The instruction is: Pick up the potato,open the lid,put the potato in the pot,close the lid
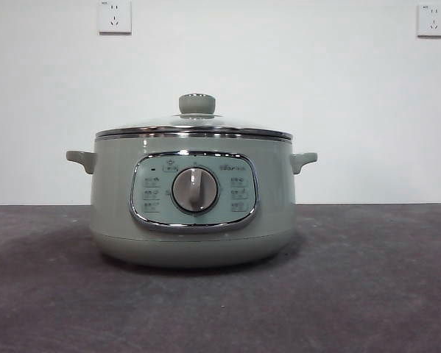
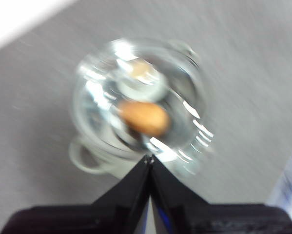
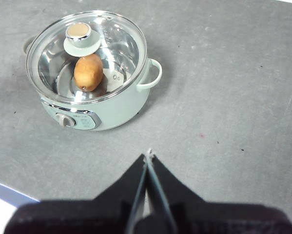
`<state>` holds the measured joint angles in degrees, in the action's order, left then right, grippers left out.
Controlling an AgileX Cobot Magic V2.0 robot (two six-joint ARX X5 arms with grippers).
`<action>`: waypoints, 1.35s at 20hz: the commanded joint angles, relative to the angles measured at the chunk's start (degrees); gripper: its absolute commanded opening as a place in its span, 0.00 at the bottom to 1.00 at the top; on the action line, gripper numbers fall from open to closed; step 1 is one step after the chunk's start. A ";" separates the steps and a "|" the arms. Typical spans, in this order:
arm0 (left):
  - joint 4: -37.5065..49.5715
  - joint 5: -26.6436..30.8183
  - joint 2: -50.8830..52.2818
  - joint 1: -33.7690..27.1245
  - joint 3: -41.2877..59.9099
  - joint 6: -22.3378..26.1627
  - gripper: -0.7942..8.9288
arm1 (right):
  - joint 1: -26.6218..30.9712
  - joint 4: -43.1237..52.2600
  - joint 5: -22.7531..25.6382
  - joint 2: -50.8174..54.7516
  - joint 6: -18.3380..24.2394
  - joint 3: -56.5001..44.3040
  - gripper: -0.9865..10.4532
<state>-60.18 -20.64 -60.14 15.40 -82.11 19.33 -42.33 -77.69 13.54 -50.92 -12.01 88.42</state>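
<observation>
Potato (image 3: 88,72) inside the pot (image 3: 116,109), lying on its steel floor, seen through the glass. Lid (image 3: 87,53) seated flat on the pot's rim, knob up, so likely nothing left to do. Pot upright on the counter (image 3: 223,97). Left gripper (image 2: 149,158) above the pot, fingers pressed together, empty; view blurred. Right gripper (image 3: 148,155) well apart from the pot, fingers likewise together, empty.
</observation>
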 commanded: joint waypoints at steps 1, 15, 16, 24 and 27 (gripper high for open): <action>14.73 -0.72 7.52 -5.33 15.65 -4.52 0.08 | -0.04 -1.40 0.22 0.02 0.20 -0.31 0.09; 60.00 0.48 49.33 -10.67 78.05 -7.98 0.08 | -0.04 -1.40 0.22 0.04 0.20 -0.31 0.09; 59.95 3.61 50.86 -10.73 79.17 -9.66 0.08 | -0.04 -1.40 0.22 0.04 0.20 -0.31 0.09; 52.26 22.21 59.93 -10.99 81.70 -15.76 0.08 | -0.04 -1.40 0.24 0.02 0.20 -0.31 0.09; 50.86 22.16 59.91 -11.08 81.70 -15.78 0.08 | -0.04 -1.40 0.22 0.04 0.20 -0.31 0.09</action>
<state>-9.78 1.37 -0.34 4.49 -1.04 3.84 -42.33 -77.69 13.54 -50.92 -12.01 88.42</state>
